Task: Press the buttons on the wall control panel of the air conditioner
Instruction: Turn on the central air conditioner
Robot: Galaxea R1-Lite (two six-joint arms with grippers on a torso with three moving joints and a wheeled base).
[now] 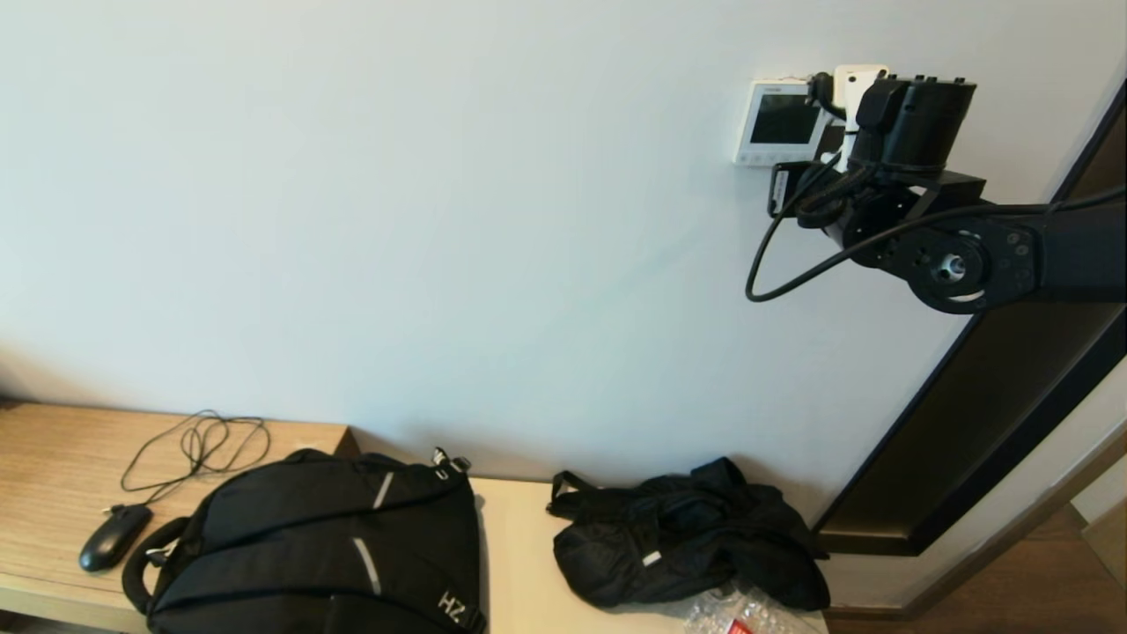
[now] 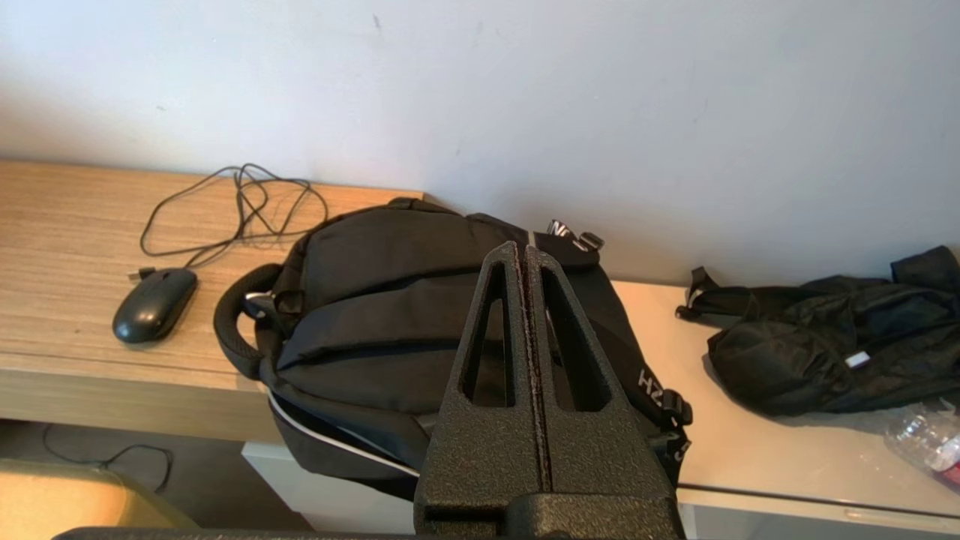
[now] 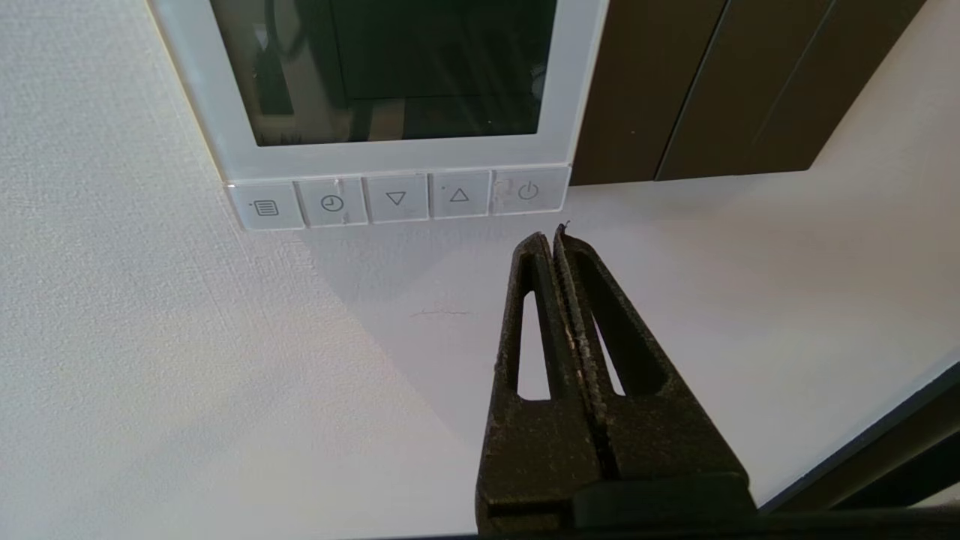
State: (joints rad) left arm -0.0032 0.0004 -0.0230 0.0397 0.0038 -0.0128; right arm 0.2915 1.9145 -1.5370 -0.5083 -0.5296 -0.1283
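Note:
The white wall control panel (image 1: 779, 123) with a dark screen hangs high on the wall, right of centre. In the right wrist view its frame (image 3: 390, 159) fills the top, with the row of small buttons (image 3: 397, 199) along its lower edge. My right gripper (image 3: 551, 234) is shut and empty, its tips just below the power button (image 3: 528, 192) at the row's end. I cannot tell if they touch the wall. In the head view the right wrist (image 1: 916, 114) hides the fingers. My left gripper (image 2: 523, 247) is shut and empty, held back from a black backpack (image 2: 390, 300).
A dark brown plate (image 3: 675, 90) sits beside the panel. A dark door frame (image 1: 995, 396) runs down the right. On the low wooden bench (image 1: 53, 458) lies a corded mouse (image 1: 114, 535), on the cream-white top beside it a black bag (image 1: 687, 537) and clear plastic (image 1: 740, 612), and across both the backpack.

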